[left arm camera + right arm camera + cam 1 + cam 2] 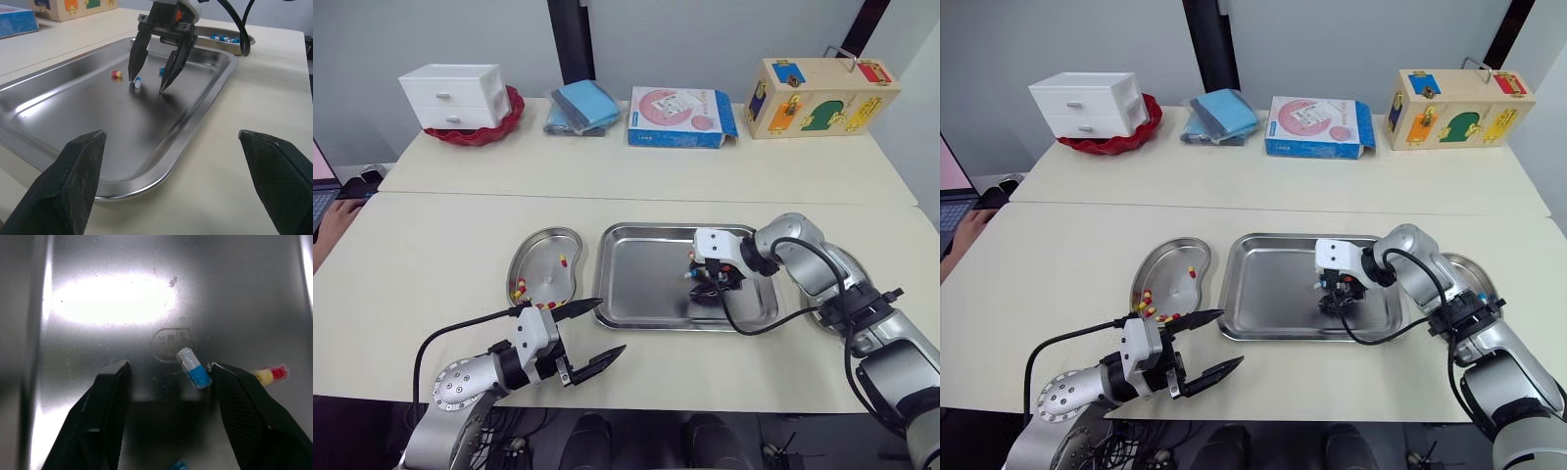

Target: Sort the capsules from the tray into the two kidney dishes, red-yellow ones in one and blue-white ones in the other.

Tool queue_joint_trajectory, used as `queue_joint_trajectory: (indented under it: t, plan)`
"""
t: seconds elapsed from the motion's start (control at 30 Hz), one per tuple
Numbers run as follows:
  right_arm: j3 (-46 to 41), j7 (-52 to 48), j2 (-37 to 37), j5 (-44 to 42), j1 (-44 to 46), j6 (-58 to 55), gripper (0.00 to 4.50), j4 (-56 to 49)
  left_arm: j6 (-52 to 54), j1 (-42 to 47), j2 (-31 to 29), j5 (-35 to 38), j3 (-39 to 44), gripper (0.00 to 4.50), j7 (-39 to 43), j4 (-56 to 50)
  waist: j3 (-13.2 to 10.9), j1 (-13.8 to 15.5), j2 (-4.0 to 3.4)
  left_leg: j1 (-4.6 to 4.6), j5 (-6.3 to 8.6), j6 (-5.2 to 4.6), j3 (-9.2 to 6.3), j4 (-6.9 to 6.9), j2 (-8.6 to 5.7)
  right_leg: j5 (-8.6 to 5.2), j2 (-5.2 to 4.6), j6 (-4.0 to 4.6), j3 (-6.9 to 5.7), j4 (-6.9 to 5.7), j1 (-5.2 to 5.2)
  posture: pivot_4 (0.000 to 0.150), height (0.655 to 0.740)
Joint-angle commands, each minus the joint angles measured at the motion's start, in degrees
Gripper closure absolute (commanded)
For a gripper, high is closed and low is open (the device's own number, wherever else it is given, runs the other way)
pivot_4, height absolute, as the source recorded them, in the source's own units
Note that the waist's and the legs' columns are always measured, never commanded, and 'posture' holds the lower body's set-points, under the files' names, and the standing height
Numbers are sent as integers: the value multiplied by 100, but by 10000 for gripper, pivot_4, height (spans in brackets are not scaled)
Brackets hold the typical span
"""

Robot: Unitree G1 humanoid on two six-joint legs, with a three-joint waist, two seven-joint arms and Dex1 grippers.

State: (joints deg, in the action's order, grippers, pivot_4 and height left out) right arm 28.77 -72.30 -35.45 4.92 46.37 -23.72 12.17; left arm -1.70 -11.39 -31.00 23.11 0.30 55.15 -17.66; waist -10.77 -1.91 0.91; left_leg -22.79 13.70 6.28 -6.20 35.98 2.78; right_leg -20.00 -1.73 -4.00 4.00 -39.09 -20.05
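The steel tray (641,299) lies mid-table. My right gripper (710,284) is open, tips down on its floor. A blue-white capsule (194,368) lies between the fingers, close against one fingertip (217,369). A red-yellow capsule (272,374) sits just outside that finger, and another blue piece (161,71) is nearby. The left kidney dish (540,247) holds several red-yellow capsules (521,289). The right kidney dish (208,43), partly behind my right arm, holds blue-white ones (222,38). My left gripper (612,325) hangs open and empty by the tray's front left corner.
Along the far edge stand a white drawer box (455,95) on a red dish, blue cloths (582,106), a pink-and-blue box (680,117) and a wooden lock box (818,95). A person's hand (333,220) rests at the left edge by a laptop.
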Motion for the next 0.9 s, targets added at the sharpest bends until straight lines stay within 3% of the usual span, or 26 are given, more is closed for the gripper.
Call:
queue_joint_trajectory:
  t: [0.03, 0.3, 0.67, 0.9]
  plan:
    - [-35, -102, -14, 27, -4, -135, 27656, -127, -142, 18, 53, -13, -47, 0, -6, -47, 0, 1, 0, 0, 0, 0, 0, 0, 0, 0, 0, 0, 0, 0, 0, 1500, 7400]
    - [-125, -79, -168, -9, -327, -401, 44933, -713, -121, 116, 53, 70, -56, 0, 105, 32, 0, 2, 0, 0, 0, 0, 0, 0, 0, 0, 0, 0, 0, 0, 0, 1500, 7400]
    - [-1336, 296, -851, -638, -1352, -1143, 44989, -2717, -36, 280, -231, 563, 37, 0, 965, 225, -1, 10, -2, -6, 0, 0, -1, 0, 0, 0, 0, 0, -1, -1, -3, 1500, 7400]
    - [-3629, 754, -1599, -1445, -3048, -2668, 44989, -4268, -111, 578, -100, 1020, -112, 0, 1818, 488, -1, 69, -2, -10, 0, 0, -1, 1, -1, 0, 0, -1, -3, 5, 2, 1500, 7400]
